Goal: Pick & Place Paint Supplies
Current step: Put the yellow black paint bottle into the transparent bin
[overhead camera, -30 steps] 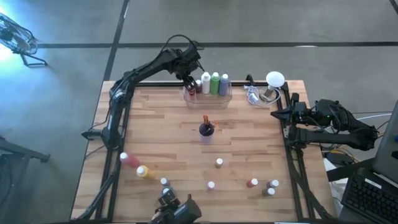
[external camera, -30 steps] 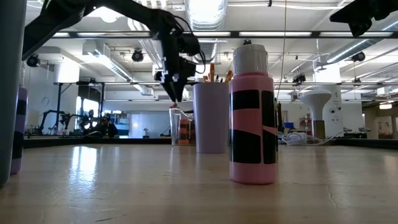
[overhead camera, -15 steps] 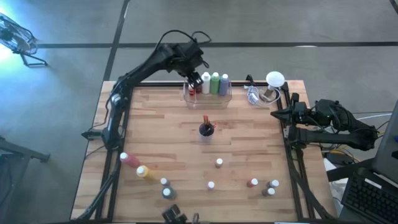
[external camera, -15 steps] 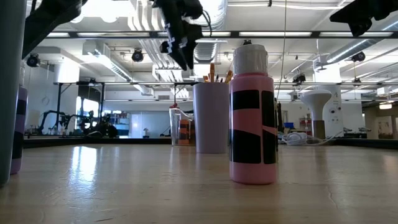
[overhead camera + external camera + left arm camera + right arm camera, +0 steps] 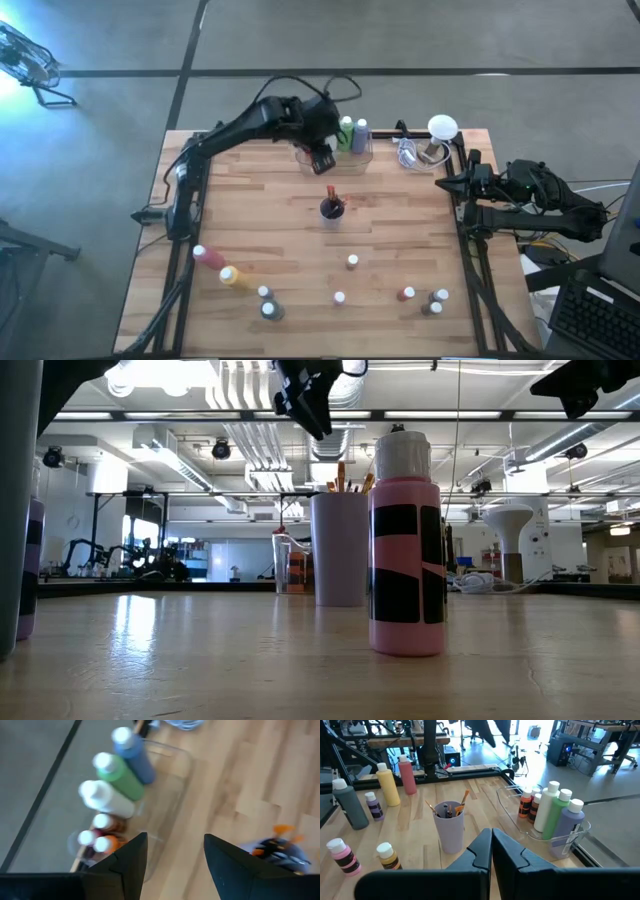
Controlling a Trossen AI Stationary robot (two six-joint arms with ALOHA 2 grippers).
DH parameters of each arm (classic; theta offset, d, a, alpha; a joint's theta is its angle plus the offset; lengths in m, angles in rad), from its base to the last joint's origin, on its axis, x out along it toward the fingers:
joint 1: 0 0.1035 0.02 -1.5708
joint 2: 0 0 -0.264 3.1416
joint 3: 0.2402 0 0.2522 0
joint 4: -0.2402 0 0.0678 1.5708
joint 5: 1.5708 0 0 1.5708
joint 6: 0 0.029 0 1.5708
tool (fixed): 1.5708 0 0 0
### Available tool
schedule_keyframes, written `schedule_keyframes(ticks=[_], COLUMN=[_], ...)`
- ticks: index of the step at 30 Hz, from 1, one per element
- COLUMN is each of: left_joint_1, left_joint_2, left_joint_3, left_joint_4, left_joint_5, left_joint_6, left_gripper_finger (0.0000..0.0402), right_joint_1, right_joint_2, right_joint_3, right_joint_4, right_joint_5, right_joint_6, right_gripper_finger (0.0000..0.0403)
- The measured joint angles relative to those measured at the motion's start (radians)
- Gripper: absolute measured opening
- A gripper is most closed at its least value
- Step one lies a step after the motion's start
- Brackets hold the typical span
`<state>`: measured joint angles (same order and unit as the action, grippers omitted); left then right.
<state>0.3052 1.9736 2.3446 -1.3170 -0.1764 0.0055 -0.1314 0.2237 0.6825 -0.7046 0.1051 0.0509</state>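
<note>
My left gripper [image 5: 322, 157] [image 5: 173, 854] hangs open and empty, high above the near wall of a clear bin [image 5: 352, 155] at the table's far edge; in the low view it shows at the top [image 5: 312, 405]. The bin [image 5: 167, 785] holds upright blue [image 5: 132, 755], green [image 5: 117, 772] and white [image 5: 105, 797] tall bottles and a few small ones [image 5: 102, 822]. A lilac cup of paintbrushes [image 5: 331, 208] [image 5: 448, 826] stands mid-table. Pink [image 5: 207, 256] and yellow [image 5: 232, 276] bottles stand near the left edge. Small bottles [image 5: 352, 261] stand along the near side. My right gripper [image 5: 491, 845] is shut, parked at the right edge [image 5: 480, 190].
A white lamp [image 5: 442, 127] and a cable sit at the far right corner. A small pink bottle [image 5: 405, 550] stands close to the low camera. Bare wood lies between the bin and the cup [image 5: 235, 780] and left of the cup [image 5: 250, 200].
My left gripper has risen from low over the bin's left end, where the small bottles stand, and moved toward the table's near edge and a little right, now high above the bin's near wall. The bottles in the bin have stayed put.
</note>
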Motion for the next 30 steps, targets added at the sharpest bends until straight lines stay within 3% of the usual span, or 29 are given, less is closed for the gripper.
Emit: schedule_keyframes(ticks=[16,30], left_joint_1=[-0.259,-0.368], left_joint_2=[0.0,0.002], left_joint_3=[-0.144,-0.336], left_joint_4=[0.139,0.38], left_joint_5=[-0.006,-0.005], left_joint_6=[0.002,0.028], left_gripper_finger=[0.0195,0.019], right_joint_1=[0.0,0.0], right_joint_2=[0.0,0.0], right_joint_3=[0.0,0.0], right_joint_4=[0.0,0.0], right_joint_5=[0.0,0.0], right_joint_6=[-0.001,0.0], right_gripper_finger=[0.0008,0.0008])
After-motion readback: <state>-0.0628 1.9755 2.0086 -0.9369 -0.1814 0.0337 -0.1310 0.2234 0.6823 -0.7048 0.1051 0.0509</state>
